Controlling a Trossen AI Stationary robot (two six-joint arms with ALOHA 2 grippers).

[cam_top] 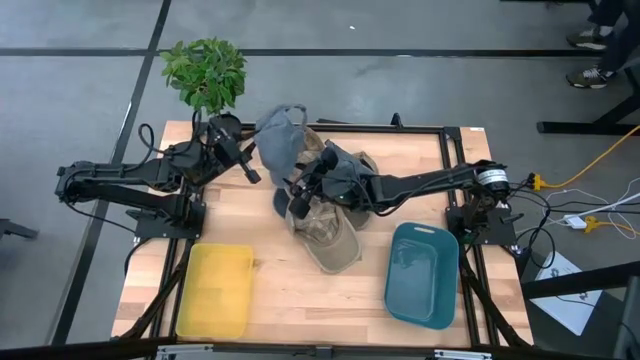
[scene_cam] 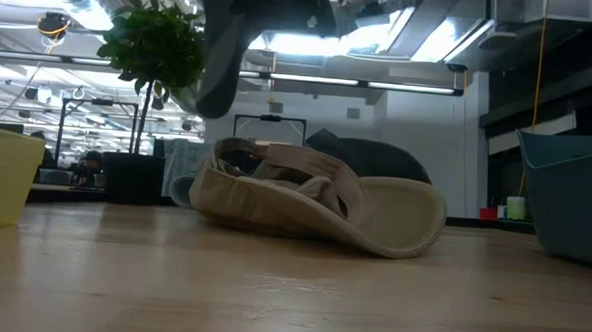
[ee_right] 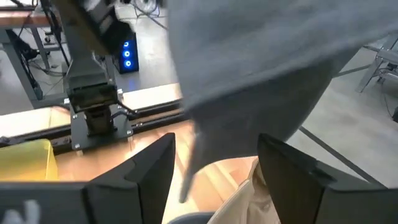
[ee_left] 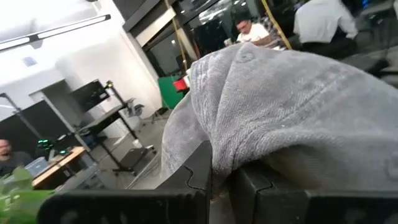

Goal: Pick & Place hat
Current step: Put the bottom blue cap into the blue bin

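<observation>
On table: a pile of hats (cam_top: 330, 235), two bins (cam_top: 423, 273).

The grey hat (cam_top: 281, 140) hangs lifted above the table, pinched at its fabric between the closed fingers of the left claw (cam_top: 252, 166), its crown bulging up beyond the fingers and a loose edge drooping below. The tan hat (cam_top: 328, 236) lies upturned on the table, just beneath the right claw (cam_top: 298, 196), brim flat toward the front edge. A dark hat (cam_top: 350, 180) lies under the right arm.
</observation>
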